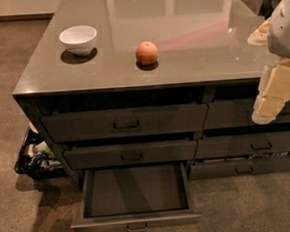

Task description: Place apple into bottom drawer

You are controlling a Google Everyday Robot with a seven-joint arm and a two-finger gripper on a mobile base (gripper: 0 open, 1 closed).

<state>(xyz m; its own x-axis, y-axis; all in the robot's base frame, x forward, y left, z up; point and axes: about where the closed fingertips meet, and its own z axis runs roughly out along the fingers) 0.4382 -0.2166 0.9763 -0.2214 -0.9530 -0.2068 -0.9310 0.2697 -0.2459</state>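
The apple [146,53], small, round and orange-red, sits on the grey countertop [190,52] near its front edge. The bottom drawer [136,221] of the left column is pulled open below it, and its dark interior holds nothing. My gripper [271,101] hangs at the right edge of the view, in front of the right drawers and well to the right of the apple. It holds nothing that I can see.
A white bowl [78,39] stands on the counter's left side. Two shut wide drawers [126,123] lie above the open one, and similar drawers [249,144] are to the right. A black bin of clutter [35,155] sits on the floor at the left.
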